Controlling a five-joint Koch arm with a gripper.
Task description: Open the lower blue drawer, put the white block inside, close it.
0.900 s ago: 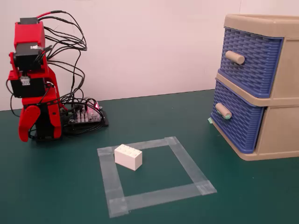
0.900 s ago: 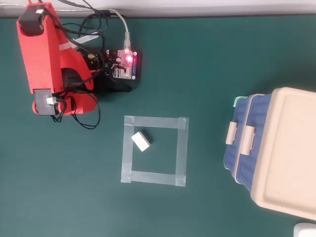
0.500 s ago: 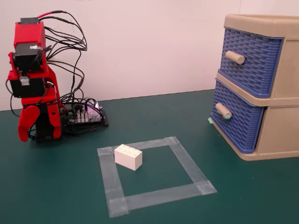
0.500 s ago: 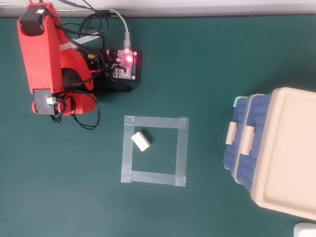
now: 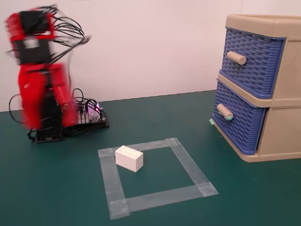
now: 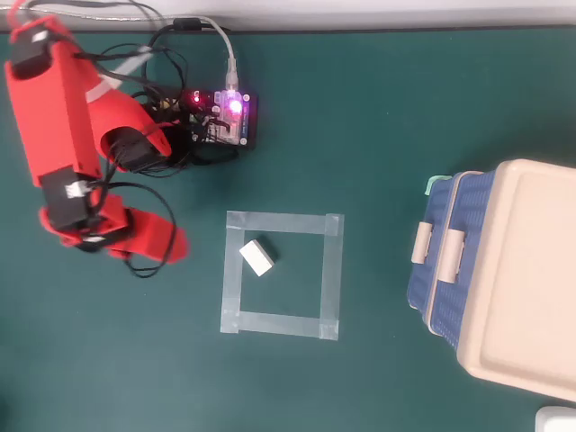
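Plastic is what both task things are made of, so I judge them light and stiff. The white block [image 5: 129, 157] is a small studded brick lying just inside the far-left corner of the grey tape square [image 5: 188, 164] in the fixed view, skewed to the tape edges; its smooth long sides look like the best faces to pinch, and being hard and glossy it may slip if gripped off-centre or by a corner. The lower blue drawer [image 5: 237, 123] sits shut in the beige frame [image 5: 277, 134] at the right of the fixed view, under a matching upper drawer [image 5: 254, 61]; its mint-tipped knob [image 5: 225, 112] juts toward the open mat and is the only obvious place to take hold, a short round peg that could slide out of the jaws on a skewed pull. The frame itself seems light enough to shift on the green mat [image 6: 378, 126] when tugged. The red arm's gripper [image 6: 153, 241] is blurred by motion in both views, well apart from the block, and its jaws are partly open. Between tape square and drawer front lies bare mat, ample room for a pull-out; the controller board [image 6: 223, 119] and its cables crowd only the arm's base side.
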